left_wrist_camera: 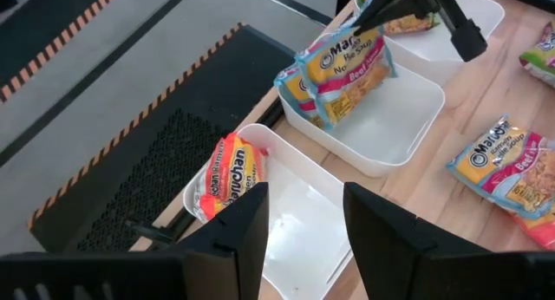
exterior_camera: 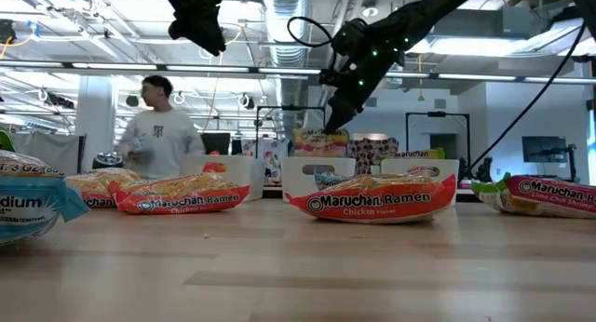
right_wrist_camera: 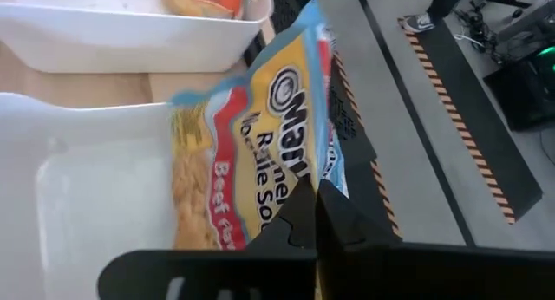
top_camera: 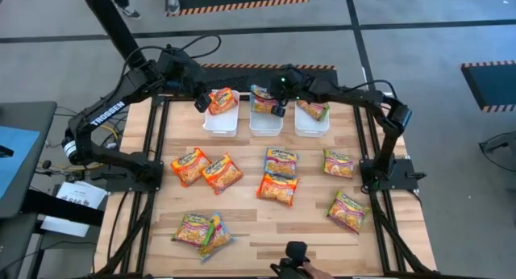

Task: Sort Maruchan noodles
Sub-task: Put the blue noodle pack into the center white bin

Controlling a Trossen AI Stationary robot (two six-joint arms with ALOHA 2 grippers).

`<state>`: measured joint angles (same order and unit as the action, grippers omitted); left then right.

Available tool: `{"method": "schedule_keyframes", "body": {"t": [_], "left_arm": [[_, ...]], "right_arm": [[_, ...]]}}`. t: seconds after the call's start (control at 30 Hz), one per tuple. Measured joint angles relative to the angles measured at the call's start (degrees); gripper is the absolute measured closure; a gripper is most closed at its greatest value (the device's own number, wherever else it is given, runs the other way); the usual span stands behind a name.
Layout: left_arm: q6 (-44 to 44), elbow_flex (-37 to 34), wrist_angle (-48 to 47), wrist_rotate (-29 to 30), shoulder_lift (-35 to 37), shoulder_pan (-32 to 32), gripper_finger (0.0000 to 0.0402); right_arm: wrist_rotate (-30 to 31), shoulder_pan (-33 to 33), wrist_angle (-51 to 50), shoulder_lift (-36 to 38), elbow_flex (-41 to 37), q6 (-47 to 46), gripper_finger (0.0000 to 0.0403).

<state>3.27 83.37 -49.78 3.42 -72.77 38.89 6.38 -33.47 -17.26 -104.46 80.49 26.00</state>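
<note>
Pinching a blue packet (right_wrist_camera: 260,153) over the middle bin (top_camera: 265,124), right fingers (right_wrist_camera: 316,209) closed.

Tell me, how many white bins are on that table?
3, in a row along the table's far edge: left bin with an orange packet, middle bin beneath a blue packet the right gripper holds, right bin with a green packet. None looks hidden.

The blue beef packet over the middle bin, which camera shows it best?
The left wrist view: the beef packet hangs whole from the right pincer above the middle bin. The right wrist view crops it close, the high view shows it small, and the low view shows only its top.
</note>
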Motion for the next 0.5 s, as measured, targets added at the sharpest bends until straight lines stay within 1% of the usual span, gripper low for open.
{"method": "schedule_keyframes", "body": {"t": [0.13, 0.5], "left_arm": [[0.0, 0.0, 0.0, 0.0, 0.0, 0.0, 0.0264], [1.0, 0.0, 0.0, 0.0, 0.0, 0.0, 0.0264]], "right_arm": [[0.2, -0.1, -0.7, 0.1, 0.0, 1.3, 0.0398], [-0.3, 0.8, -2.5, 0.1, 0.0, 1.5, 0.0397]]}}
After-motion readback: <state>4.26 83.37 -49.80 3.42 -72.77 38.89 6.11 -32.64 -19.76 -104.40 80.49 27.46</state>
